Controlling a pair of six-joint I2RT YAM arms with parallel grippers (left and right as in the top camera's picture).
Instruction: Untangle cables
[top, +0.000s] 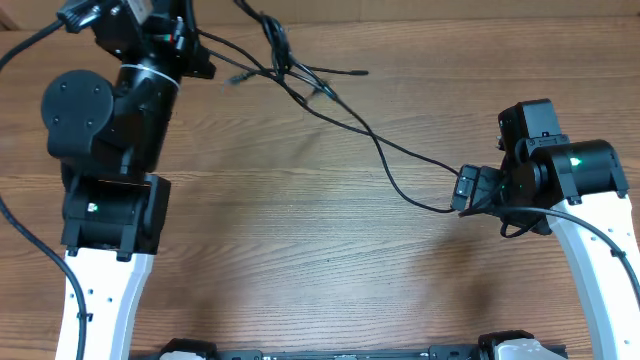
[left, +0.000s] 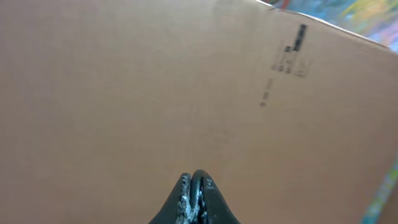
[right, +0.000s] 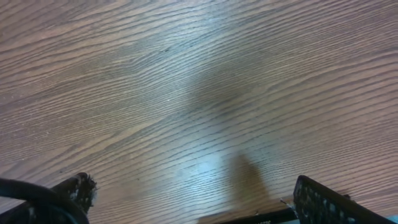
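Observation:
The cables (top: 295, 75) form a thin black knot at the back of the table, left of centre, with short plug ends sticking out to both sides. One long strand (top: 390, 150) runs from the knot down to the right and ends at my right gripper (top: 463, 188). My right gripper (right: 199, 205) is open wide well above the wood, and a black cord (right: 249, 218) crosses the bottom edge between its fingers. My left gripper (left: 193, 178) is shut, raised, and faces a cardboard surface. A cable shows between its fingertips.
The left arm (top: 120, 110) stands over the back left corner, close to the knot. A brown cardboard box (left: 186, 81) rises behind the table's far edge. The right arm (top: 560, 170) is at the right side. The wooden tabletop (top: 300, 250) spans the middle and front.

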